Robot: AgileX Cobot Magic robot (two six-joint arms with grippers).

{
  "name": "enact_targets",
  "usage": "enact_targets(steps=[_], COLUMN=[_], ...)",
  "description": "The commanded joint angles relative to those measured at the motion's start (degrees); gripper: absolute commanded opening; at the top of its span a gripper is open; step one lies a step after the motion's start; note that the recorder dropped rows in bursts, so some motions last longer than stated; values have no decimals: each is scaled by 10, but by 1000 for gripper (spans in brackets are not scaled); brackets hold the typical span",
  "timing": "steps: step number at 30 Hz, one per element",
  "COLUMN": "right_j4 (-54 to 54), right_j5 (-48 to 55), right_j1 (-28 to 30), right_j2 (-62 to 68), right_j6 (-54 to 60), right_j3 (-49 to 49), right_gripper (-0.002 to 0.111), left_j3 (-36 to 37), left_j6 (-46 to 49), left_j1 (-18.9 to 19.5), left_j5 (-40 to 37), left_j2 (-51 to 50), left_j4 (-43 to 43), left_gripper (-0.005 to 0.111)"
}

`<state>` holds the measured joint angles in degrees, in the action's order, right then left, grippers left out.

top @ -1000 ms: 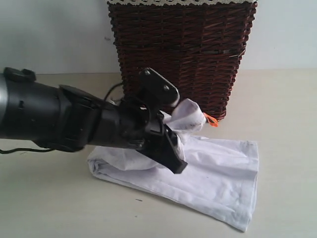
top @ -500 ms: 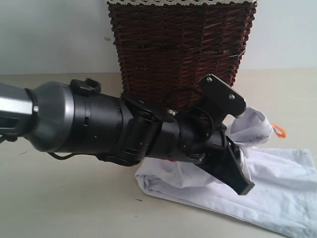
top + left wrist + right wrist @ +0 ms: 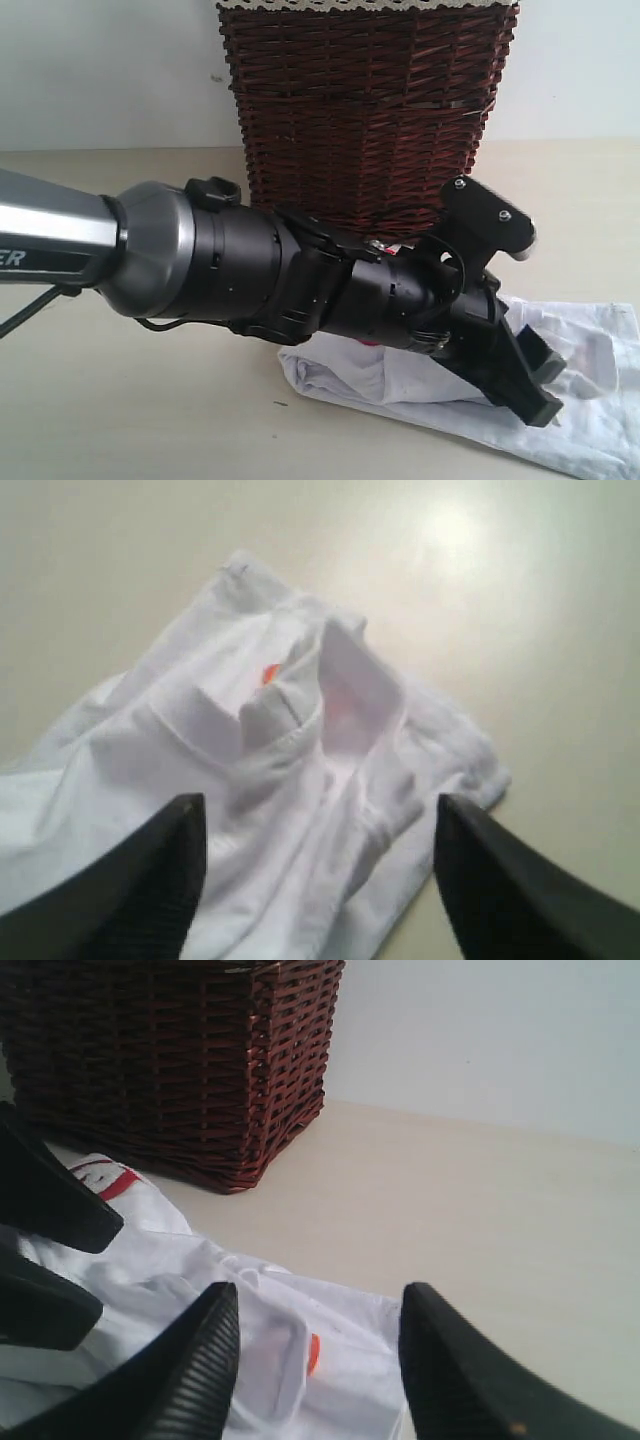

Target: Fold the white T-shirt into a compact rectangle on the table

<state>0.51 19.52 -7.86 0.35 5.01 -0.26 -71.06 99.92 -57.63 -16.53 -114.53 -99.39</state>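
Note:
The white T-shirt (image 3: 330,375) lies crumpled flat on the table (image 3: 120,410), in front of the basket and mostly under my left arm. My left gripper (image 3: 545,385) hangs just above the shirt's right part. In the left wrist view that gripper (image 3: 318,810) is open, with the ribbed collar (image 3: 290,725) and orange neck tag (image 3: 268,673) beyond its fingertips and nothing between them. My right gripper (image 3: 320,1300) is part open high over the same shirt (image 3: 360,1340), the orange tag (image 3: 313,1353) beyond its fingertips. A piece of the red band (image 3: 115,1182) shows. The exterior view does not show the right gripper.
A dark brown wicker basket (image 3: 365,110) stands at the back, right behind the shirt, also seen in the right wrist view as the basket (image 3: 170,1060). A pale wall rises behind the table. My left arm's thick black and silver body (image 3: 200,265) spans the left and middle.
My left gripper carried a raised fold of the shirt with the orange tag to the right, then opened and let it drop. The shirt slid right with it.

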Motion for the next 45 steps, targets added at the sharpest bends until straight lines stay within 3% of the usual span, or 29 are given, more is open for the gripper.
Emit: enact_targets(steps=[1,4,8,18,22,26,31,37,42,45], right_j4=[-2,-2,-2,-2,-2,-2,-2,-2,-2,-2], right_j5=[-7,-7,-7,-7,-7,-7,-7,-7,-7,-7], right_j1=[3,3,3,3,3,3,3,3,3,3], right_j2=[-4,-4,-4,-4,-4,-4,-4,-4,-4,-4], right_j6=[2,2,2,2,2,2,2,2,2,2], right_j3=[3,3,3,3,3,3,3,3,3,3], right_gripper=[49,49,49,49,49,49,49,49,49,49], left_j3=[-14,-15,-15,-14,22,71,96,96,96,96], left_j6=[-54,-64,-64,-64,-85,-89,-90,-107,-181,-181], left_j1=[-8,-8,10,131,160,157,134,92,72,68], left_j5=[-51,-64,-10,19,-36,-151,-256,-247,-298,-281], left_j2=[0,7,24,69,65,57,56,39,22,18], left_j4=[-6,-6,-6,-6,-6,-6,19,58,109,105], left_gripper=[74,77,77,77,72,48,3,0,0,0])
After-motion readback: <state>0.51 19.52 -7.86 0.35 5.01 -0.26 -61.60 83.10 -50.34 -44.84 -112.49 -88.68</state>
